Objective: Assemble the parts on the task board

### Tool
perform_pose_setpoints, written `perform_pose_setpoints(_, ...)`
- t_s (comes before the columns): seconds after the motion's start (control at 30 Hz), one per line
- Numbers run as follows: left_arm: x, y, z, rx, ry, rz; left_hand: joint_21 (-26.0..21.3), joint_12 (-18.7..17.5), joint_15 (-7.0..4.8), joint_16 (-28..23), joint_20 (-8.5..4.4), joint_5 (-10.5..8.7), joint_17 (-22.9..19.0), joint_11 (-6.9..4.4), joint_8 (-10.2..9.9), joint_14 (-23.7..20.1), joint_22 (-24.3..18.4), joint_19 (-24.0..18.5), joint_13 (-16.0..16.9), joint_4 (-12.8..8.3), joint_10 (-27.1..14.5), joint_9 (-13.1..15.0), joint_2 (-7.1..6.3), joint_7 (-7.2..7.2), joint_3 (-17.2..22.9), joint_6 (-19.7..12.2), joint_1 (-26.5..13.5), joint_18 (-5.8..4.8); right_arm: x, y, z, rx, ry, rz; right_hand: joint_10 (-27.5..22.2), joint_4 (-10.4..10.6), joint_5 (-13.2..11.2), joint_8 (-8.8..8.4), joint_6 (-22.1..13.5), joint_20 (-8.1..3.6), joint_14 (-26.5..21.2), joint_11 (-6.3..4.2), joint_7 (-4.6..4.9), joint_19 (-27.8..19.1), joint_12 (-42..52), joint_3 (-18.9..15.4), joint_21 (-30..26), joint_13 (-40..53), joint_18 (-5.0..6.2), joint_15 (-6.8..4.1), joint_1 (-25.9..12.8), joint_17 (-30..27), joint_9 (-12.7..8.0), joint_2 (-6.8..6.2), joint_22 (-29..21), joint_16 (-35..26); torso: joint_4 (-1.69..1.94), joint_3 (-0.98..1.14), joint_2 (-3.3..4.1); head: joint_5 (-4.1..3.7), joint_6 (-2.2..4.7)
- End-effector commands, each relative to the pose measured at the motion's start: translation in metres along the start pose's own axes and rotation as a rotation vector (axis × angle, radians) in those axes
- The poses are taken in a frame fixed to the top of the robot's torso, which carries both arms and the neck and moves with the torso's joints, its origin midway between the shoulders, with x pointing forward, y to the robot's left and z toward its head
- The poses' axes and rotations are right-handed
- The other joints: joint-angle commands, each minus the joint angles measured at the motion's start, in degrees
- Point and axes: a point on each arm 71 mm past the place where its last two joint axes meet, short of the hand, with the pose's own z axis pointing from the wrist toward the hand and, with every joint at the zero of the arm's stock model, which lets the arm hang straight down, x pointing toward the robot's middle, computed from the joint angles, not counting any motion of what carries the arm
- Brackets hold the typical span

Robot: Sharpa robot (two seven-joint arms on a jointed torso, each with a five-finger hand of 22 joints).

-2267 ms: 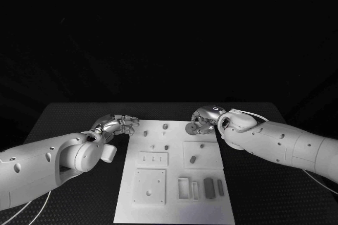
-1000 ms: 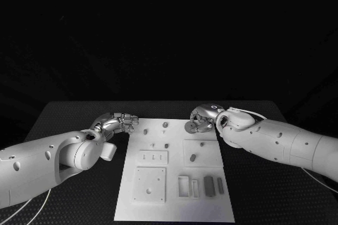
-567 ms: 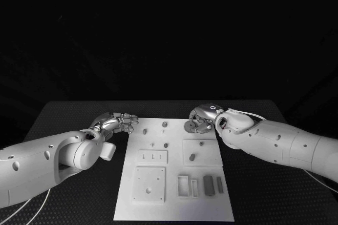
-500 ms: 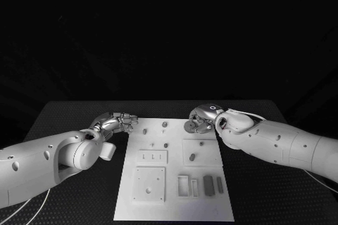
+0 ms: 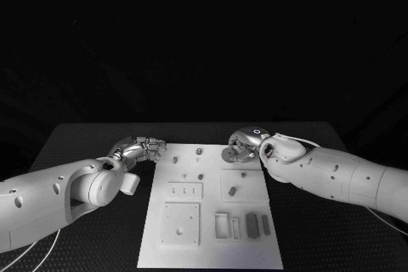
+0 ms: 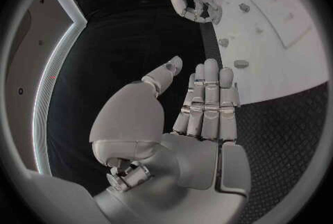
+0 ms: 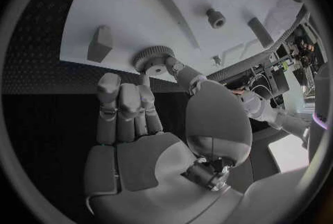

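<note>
I checked all three views and find no legible text, label, brand, number or sign: none on the task board [image 5: 210, 225], the parts, either arm or the surface [image 5: 94, 142].

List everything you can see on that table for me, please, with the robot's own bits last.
Black table: one, under everything.
White rectangular task board: one, middle of the table.
Small grey parts: several, lying on or standing in the board; exact count unclear.
Grey toothed gear: one, pinched by the right hand above the board's far right corner.
Left hand: silver, beside the board's far left corner, holding nothing, fingers straight.
Right hand: silver, holds the gear.
</note>
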Motion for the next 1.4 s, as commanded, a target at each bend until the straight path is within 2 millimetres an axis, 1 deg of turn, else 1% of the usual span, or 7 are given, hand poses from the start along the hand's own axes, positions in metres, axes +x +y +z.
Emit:
perform_pose_setpoints(0.03, 0.002, -0.002, 0.000, 0.010, 0.013, 0.001, 0.33, -0.24, 0.07, -0.20, -0.09, 0.16, 0.09, 0.23, -0.34, -0.26, 0.49, -0.36, 0.06, -0.32, 0.06, 0.07, -0.01, 0.28, 0.17, -0.23, -0.55, 0.84, 0.016, 0.001, -0.005, 0.018, 0.069, -0.001, 0.36, 0.39, -0.15, -0.11, 2.69, 0.00, 0.30, -0.21, 2.35, 0.19, 0.35, 0.12, 0.20, -0.02, 2.99, -0.19, -0.34, 0.11, -0.04, 0.10, 0.73, -0.04, 0.02, -0.06, -0.01, 0.04, 0.10)
perform_pose_setpoints(0.17, 0.001, -0.001, 0.000, 0.010, 0.010, 0.001, 0.34, -0.24, 0.06, -0.20, -0.10, 0.17, 0.09, 0.23, -0.34, -0.25, 0.49, -0.36, 0.07, -0.33, 0.06, 0.08, 0.01, 0.28, 0.19, -0.22, -0.54, 0.84, 0.010, 0.003, -0.006, 0.021, 0.026, -0.012, 0.40, 0.77, -0.20, -0.05, 2.79, -0.04, 0.38, -0.28, 2.29, 0.25, 0.36, 0.15, 0.23, -0.06, 2.99, -0.27, -0.61, 0.20, 0.05, 0.10, 0.71, -0.02, -0.02, -0.06, -0.02, 0.01, 0.26)
perform_pose_setpoints(0.47, 0.001, -0.002, 0.000, 0.012, 0.008, 0.001, 0.35, -0.25, 0.06, -0.21, -0.10, 0.20, 0.11, 0.21, -0.33, -0.24, 0.49, -0.36, 0.08, -0.37, 0.07, 0.10, 0.04, 0.27, 0.23, -0.21, -0.53, 0.85, -0.016, 0.014, -0.005, -0.002, -0.085, -0.042, 0.99, 1.66, -0.31, 0.21, 3.09, -0.40, 0.88, -0.56, 2.03, 0.61, 0.60, 1.26, 0.36, -0.01, 2.99, -0.55, -0.18, 0.68, 0.48, -0.89, 0.63, 0.17, -0.12, -0.03, -0.01, 0.06, 0.80)
perform_pose_setpoints(0.6, 0.000, -0.002, 0.000, 0.012, 0.005, 0.002, 0.36, -0.26, 0.06, -0.21, -0.10, 0.20, 0.12, 0.21, -0.33, -0.24, 0.49, -0.36, 0.09, -0.39, 0.08, 0.11, 0.04, 0.27, 0.24, -0.20, -0.53, 0.85, -0.021, 0.025, -0.006, -0.030, -0.114, -0.052, 1.16, 2.09, -0.31, 0.30, 3.18, -0.47, 1.03, -0.62, 1.97, 0.76, 0.62, 1.51, 0.42, -0.06, 2.99, -0.60, -0.27, 0.74, 0.63, -1.29, 0.61, 0.15, -0.15, -0.04, -0.06, 0.26, 0.98)
perform_pose_setpoints(0.8, 0.000, -0.002, 0.000, 0.013, 0.004, 0.002, 0.37, -0.26, 0.06, -0.22, -0.10, 0.20, 0.13, 0.21, -0.33, -0.23, 0.49, -0.36, 0.10, -0.41, 0.08, 0.12, 0.05, 0.27, 0.26, -0.20, -0.55, 0.85, -0.026, 0.050, -0.003, -0.085, -0.173, -0.092, 1.43, 2.30, -0.31, 0.38, 3.29, -0.53, 1.25, -0.68, 1.91, 0.94, 0.67, 1.75, 0.50, -0.09, 2.99, -0.64, -0.16, 0.93, 0.77, -1.74, 0.58, 0.23, 0.00, -0.03, -0.02, 0.43, 1.15)
perform_pose_setpoints(1.17, -0.001, -0.002, 0.001, 0.014, 0.002, 0.003, 0.39, -0.28, 0.06, -0.23, -0.09, 0.20, 0.15, 0.22, -0.34, -0.22, 0.48, -0.36, 0.12, -0.43, 0.09, 0.14, 0.06, 0.27, 0.28, -0.20, -0.59, 0.85, -0.027, 0.087, 0.004, -0.146, -0.228, -0.108, 1.66, 2.92, -0.33, 0.46, 3.46, -0.57, 1.32, -0.79, 1.79, 1.40, 0.34, 2.58, 0.60, -0.58, 2.99, -0.71, 0.15, 0.84, 0.99, -2.42, 0.47, -0.06, 0.10, -0.11, 0.05, 0.69, 1.44)
perform_pose_setpoints(1.4, 0.000, -0.002, 0.001, 0.014, 0.002, 0.003, 0.40, -0.28, 0.06, -0.23, -0.09, 0.20, 0.16, 0.22, -0.34, -0.22, 0.48, -0.36, 0.13, -0.44, 0.10, 0.16, 0.07, 0.27, 0.29, -0.20, -0.62, 0.85, -0.014, 0.100, 0.011, -0.159, -0.198, -0.110, 1.60, 2.98, -0.33, 0.45, 3.45, -0.57, 1.28, -0.80, 1.79, 1.43, 0.23, 2.70, 0.59, -0.70, 2.99, -0.72, 0.20, 0.76, 1.02, -2.53, 0.44, -0.17, 0.16, -0.11, 0.06, 0.88, 1.47)
